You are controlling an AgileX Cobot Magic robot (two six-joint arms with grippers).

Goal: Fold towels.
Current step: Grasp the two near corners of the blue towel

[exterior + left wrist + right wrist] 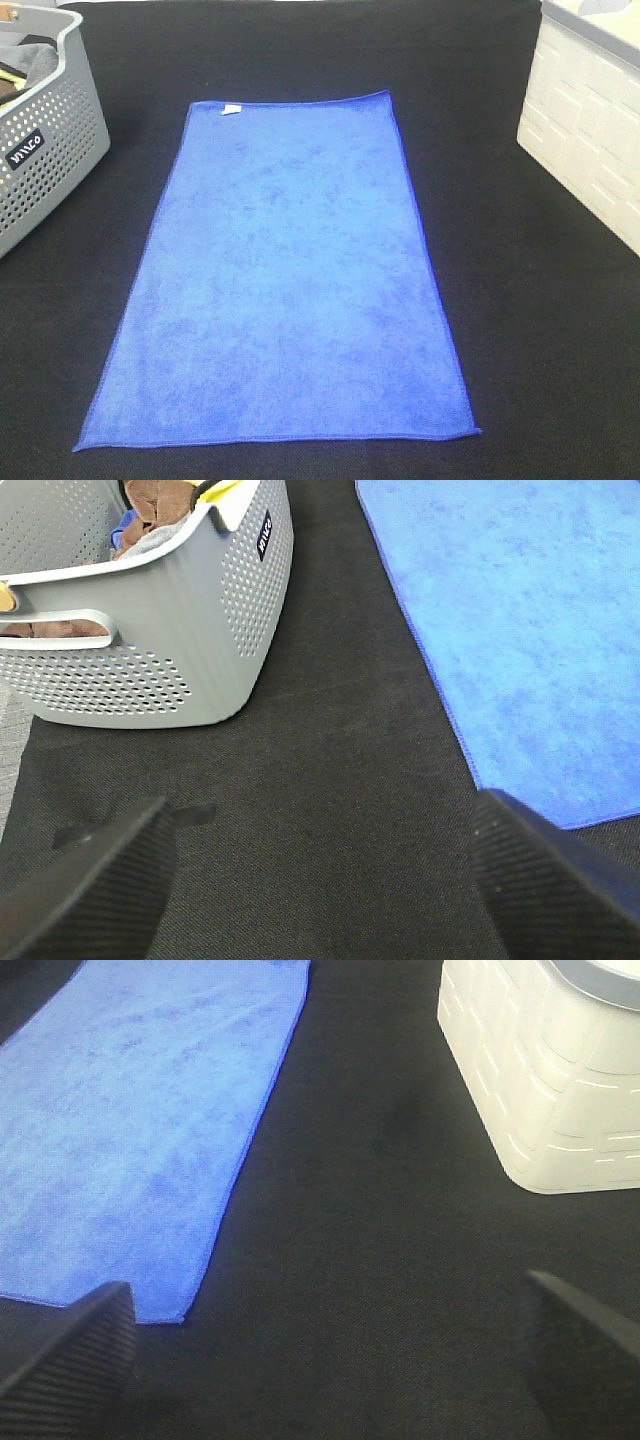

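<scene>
The royal-blue towel lies flat and spread out lengthwise on the black table, with its small white tag at the far edge. Neither gripper shows in the exterior high view. In the left wrist view my left gripper is open and empty over bare black cloth, with the towel off to one side and not touched. In the right wrist view my right gripper is open and empty.
A perforated grey basket with cloths inside stands at the left, also in the left wrist view. A white bin stands at the right, also in the right wrist view. Black table cloth surrounds the towel.
</scene>
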